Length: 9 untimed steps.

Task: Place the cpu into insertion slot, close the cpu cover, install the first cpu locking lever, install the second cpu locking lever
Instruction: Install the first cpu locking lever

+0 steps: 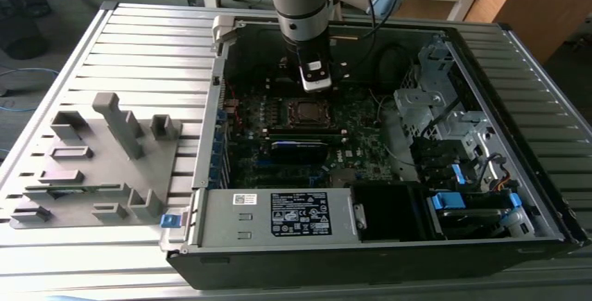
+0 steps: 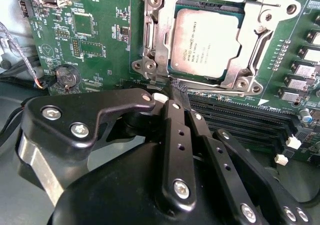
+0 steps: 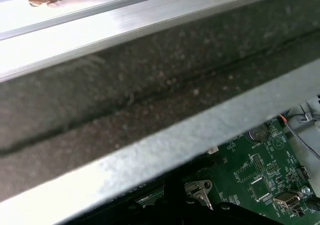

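Fingers (image 2: 176, 92) look pressed together, empty, just at six o'clock of the cpu (image 2: 202, 42), which sits under the cpu cover (image 2: 150, 40).

The arm (image 1: 301, 10) reaches straight down, its hand (image 2: 179, 92) pressed shut and empty.

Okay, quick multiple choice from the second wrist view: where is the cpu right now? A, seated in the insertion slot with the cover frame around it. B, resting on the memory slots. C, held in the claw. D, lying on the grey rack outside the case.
A: in the second wrist view the cpu lies flat inside the insertion slot, with the silvery cpu cover framing it, and the claw sits just beside the socket's edge with nothing in it.
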### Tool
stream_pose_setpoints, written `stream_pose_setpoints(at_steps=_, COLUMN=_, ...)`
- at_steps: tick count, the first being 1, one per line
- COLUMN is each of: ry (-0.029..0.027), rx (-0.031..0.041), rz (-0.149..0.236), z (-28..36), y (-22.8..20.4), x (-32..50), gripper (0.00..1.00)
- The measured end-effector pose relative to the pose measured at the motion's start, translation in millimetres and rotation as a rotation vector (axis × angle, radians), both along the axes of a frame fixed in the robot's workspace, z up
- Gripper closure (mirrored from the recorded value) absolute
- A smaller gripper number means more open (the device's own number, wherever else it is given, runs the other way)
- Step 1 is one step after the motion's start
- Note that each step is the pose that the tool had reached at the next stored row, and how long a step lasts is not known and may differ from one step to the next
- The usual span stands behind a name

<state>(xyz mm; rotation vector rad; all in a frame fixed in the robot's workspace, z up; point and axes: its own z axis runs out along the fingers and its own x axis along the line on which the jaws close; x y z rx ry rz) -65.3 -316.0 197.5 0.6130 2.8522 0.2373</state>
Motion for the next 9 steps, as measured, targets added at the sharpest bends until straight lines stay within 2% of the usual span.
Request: stream_pose_setpoints(at_steps=9, ry=0.0003, rx=-0.0004, rz=0.000, z=0.2, y=1.2, x=-0.1, gripper=0.89)
